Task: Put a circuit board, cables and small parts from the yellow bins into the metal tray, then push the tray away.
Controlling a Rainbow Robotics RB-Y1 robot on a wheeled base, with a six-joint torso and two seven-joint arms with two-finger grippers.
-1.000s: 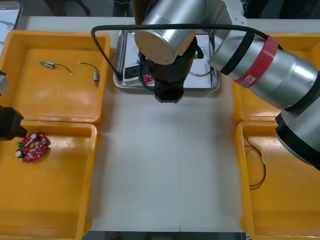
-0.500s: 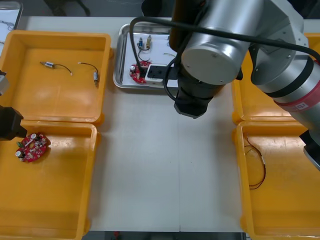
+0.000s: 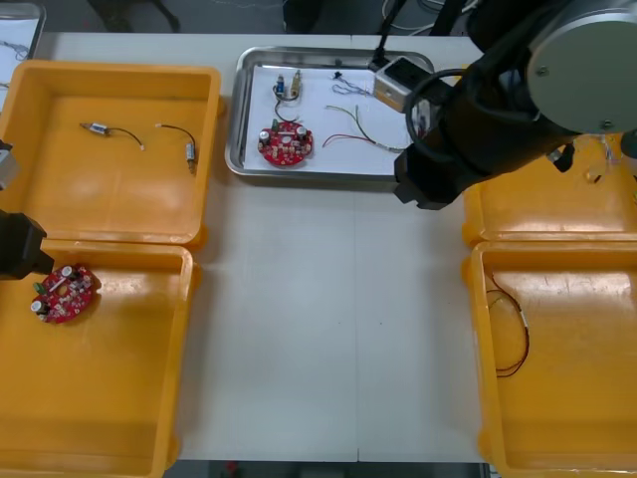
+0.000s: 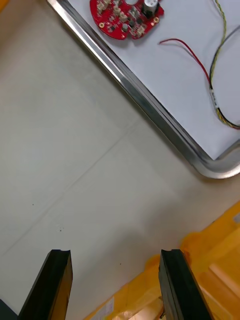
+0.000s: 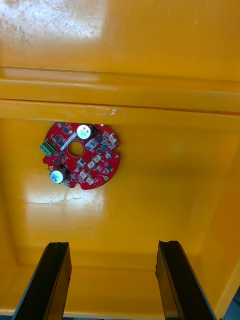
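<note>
two grippers, both spread wide with nothing between the fingers. the right gripper (image 4: pixel 115 260) hangs over bare table just off the metal tray's (image 3: pixel 299 176) near right corner, beside a yellow bin (image 3: pixel 557 214). on the tray's white floor lie a red circuit board (image 3: pixel 286 142), a red and yellow cable (image 4: pixel 213 92) and small metal parts (image 3: pixel 287 87). the left gripper (image 5: pixel 112 250) sits over the near left bin (image 3: pixel 100 398), a second board (image 5: pixel 81 155) just beyond its fingertips.

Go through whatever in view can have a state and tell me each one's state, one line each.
Metal tray: loaded, white inside, ungripped.
Tray circuit board: lying flat, components up.
Bin circuit board: lying flat in near left bin, ungripped.
Right gripper: open, empty, over table near tray's corner.
Left gripper: open, empty, over bin circuit board.
</note>
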